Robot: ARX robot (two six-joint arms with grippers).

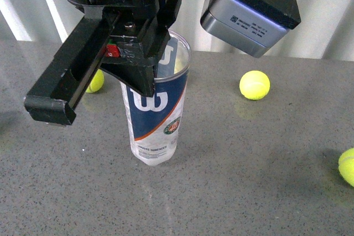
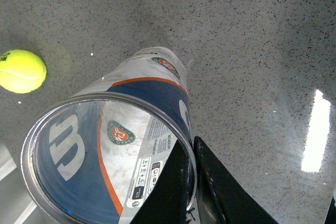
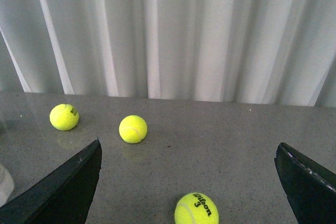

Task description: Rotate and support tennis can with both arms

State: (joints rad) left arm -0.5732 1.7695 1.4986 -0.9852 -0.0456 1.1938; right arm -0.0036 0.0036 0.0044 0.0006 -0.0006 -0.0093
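At the left, a ball (image 1: 95, 81) lies on the table (image 1: 249, 192) behind the black left arm, which reaches down from above. The left gripper (image 2: 191, 149) is clenched on the can (image 1: 157, 120). In the left wrist view one finger (image 2: 170, 192) sits inside the open mouth and the other just outside, pinching the wall at the rim (image 2: 121, 97). The can stands on its base on the table, left of centre in the front view, roughly upright, mouth up and seemingly empty. Its blue-and-white label faces the front camera.

Further right, a second ball (image 1: 254, 84) and a third (image 1: 347, 165) lie well apart from the can.

The right arm does not show in the front view. In its wrist view the right gripper (image 3: 189, 148) is released, its fingers spread wide with nothing between them. It faces more balls and a pale curtain (image 3: 184, 35), not the can.

The step in hand looks like the one-armed hold: the left has the can and the right has not yet joined. The next move likely calls for the right gripper to swing toward the can's body. It should straddle the can with its fingers open, then close gently enough not to crush the thin wall. The left's rim pinch alone gives little control against tipping while the can is turned.
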